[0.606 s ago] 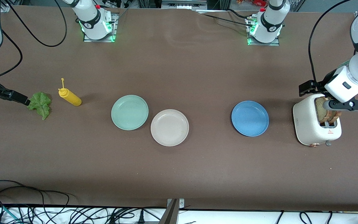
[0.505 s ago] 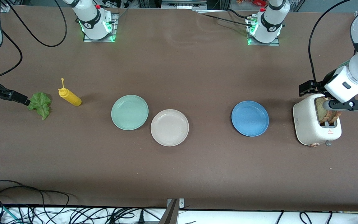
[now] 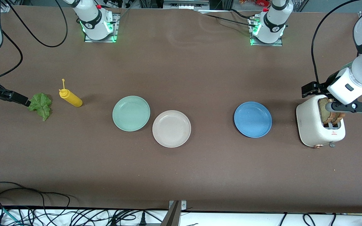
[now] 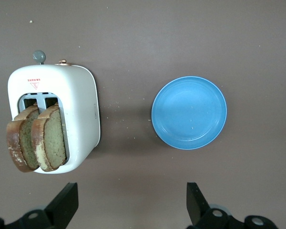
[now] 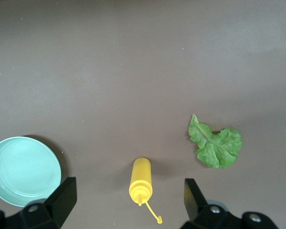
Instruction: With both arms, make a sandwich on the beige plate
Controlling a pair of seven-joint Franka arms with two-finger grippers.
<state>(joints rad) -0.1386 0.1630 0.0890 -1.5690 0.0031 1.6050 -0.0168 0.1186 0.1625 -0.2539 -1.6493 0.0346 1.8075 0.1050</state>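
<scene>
The beige plate [image 3: 171, 128] lies bare near the table's middle. Two brown-crusted bread slices [image 3: 330, 112] stand in a white toaster [image 3: 313, 125] at the left arm's end; they also show in the left wrist view [image 4: 38, 138]. A green lettuce leaf [image 3: 41, 105] lies flat at the right arm's end and shows in the right wrist view [image 5: 217, 145]. My left gripper [image 3: 352, 107] hangs open and empty over the toaster [image 4: 78, 109]. My right gripper [image 3: 6, 93] hangs open and empty in the air beside the lettuce.
A mint-green plate [image 3: 131, 113] lies just beside the beige plate on the right arm's side. A blue plate [image 3: 252, 119] lies between the beige plate and the toaster. A yellow squeeze bottle [image 3: 71, 98] stands upright between the lettuce and the green plate. Cables run along the table's near edge.
The left gripper has stayed over the toaster. Nothing has visibly moved.
</scene>
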